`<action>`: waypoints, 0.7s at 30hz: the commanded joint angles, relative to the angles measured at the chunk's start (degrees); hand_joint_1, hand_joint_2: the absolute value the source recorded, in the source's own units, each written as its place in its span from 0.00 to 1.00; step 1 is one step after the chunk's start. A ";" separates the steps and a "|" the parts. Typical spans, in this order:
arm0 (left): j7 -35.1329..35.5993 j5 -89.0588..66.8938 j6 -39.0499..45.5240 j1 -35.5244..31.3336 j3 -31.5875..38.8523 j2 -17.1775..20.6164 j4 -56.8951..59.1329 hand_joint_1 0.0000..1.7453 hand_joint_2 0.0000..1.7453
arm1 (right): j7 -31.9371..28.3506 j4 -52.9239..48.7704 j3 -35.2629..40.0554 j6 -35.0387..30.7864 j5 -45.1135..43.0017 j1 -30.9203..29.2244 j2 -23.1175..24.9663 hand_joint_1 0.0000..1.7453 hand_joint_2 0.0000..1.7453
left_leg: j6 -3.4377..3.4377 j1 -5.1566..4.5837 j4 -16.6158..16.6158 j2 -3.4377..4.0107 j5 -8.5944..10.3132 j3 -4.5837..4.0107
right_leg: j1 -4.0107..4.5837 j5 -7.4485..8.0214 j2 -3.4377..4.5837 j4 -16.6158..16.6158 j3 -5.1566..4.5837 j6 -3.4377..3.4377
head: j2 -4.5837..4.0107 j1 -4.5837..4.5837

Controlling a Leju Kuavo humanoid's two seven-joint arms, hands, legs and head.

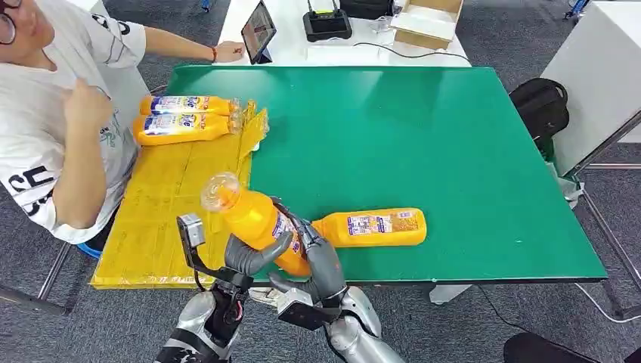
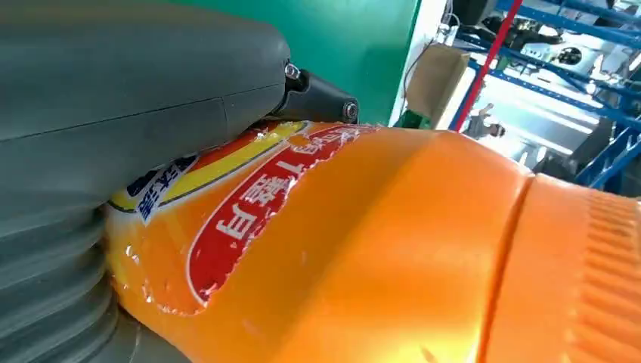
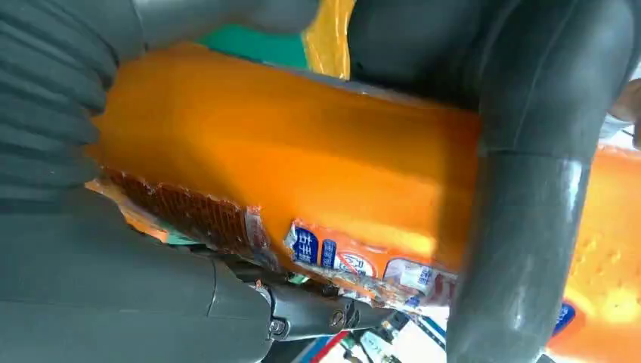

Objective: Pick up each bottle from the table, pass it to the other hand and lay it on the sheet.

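An orange bottle (image 1: 257,223) is held tilted above the near edge of a green surface (image 1: 423,144), its clear cap end raised and pointing away from the robot. It is grasped by both hands at once: the left hand (image 1: 253,255) is wrapped around its lower body from the sheet side, and the right hand (image 1: 321,265) is clasped on it from the other side, dark fingers (image 3: 521,249) curled over the bottle. In the left wrist view, a red and yellow label with white Chinese characters is seen on the bottle (image 2: 363,249); the characters cannot be read with certainty. In the right wrist view, a strip of blue and white label print is seen on the bottle (image 3: 280,166), too small to be read.

A second orange bottle (image 1: 370,227) is lying on its side on the green surface, just beside the held bottle, on the side away from the sheet. Its white label panel carries print too fine to be read.

A yellow sheet (image 1: 170,204) is spread on the other side of the held bottle. Two more orange bottles (image 1: 185,117) are laid on it side by side at its far end, with blue and white labels whose writing is blurred.

A seated person (image 1: 53,113) in a white printed shirt is beside the sheet. Beyond the green surface, a tablet (image 1: 258,30) and a cardboard box (image 1: 427,21) are set on a white table (image 1: 295,49).
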 commanded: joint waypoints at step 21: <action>-6.56 -8.54 21.17 -10.70 13.16 1.44 2.79 1.00 1.00 | 2.37 -19.78 -0.72 6.60 -6.96 2.95 -3.46 0.00 0.00 | 0.04 0.00 -0.01 0.03 -0.02 0.12 | 0.04 -0.01 -0.04 0.03 0.08 -0.15 | 0.00 0.02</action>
